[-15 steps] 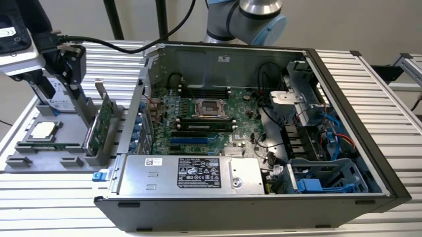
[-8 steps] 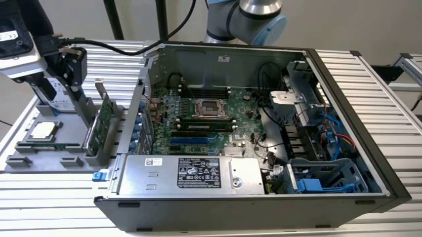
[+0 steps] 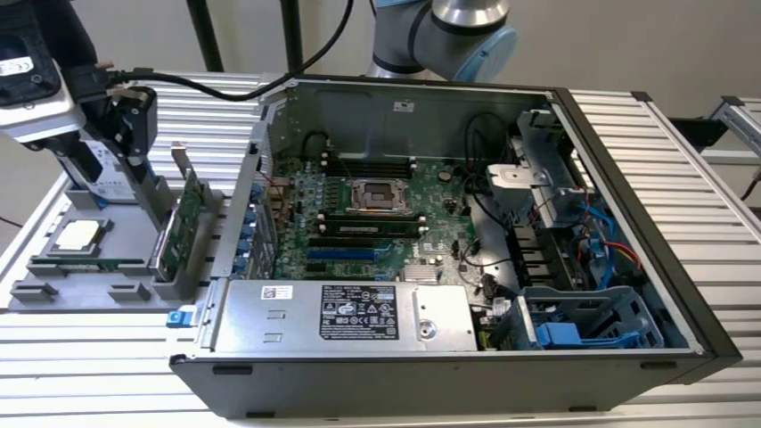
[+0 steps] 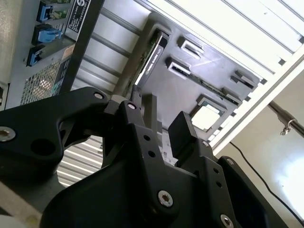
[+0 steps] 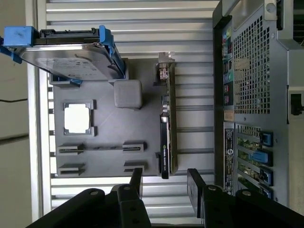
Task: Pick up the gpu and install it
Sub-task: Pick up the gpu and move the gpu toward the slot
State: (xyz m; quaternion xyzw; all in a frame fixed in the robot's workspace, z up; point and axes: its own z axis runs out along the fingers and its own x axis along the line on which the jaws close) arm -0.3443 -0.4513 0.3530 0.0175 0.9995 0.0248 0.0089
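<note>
1. The end effector (image 5: 165, 183) is wide open. In the first wrist view its two black fingers (image 5: 136, 178) stand apart with nothing between them.
2. The gpu (image 5: 167, 137) stands on its long edge in a slot of a grey tray (image 5: 107, 128). Its silver end bracket is at the end nearer the hard drive (image 5: 66, 59).
3. In the first wrist view the gap between the fingers lines up with the thin edge of the gpu. The end effector does not touch the card.
4. In the exterior view the end effector (image 3: 117, 134) hangs above the far end of the tray. The gpu (image 3: 188, 223) stands upright just beside it, green face showing.
5. The tray rests on a slatted metal worktop (image 3: 107, 357), at the exterior view's left of the open computer case (image 3: 666, 267).
6. The tray also holds the hard drive in its blue frame, a square processor chip (image 5: 76, 118) lying flat, and a narrow green memory stick (image 3: 77, 262) in a slot.
7. Inside the case the green motherboard (image 3: 356, 223) lies exposed.
8. In the second wrist view the open end effector (image 4: 164, 118) is seen from behind, with the gpu (image 4: 149, 57) beyond it in the tray.
</note>
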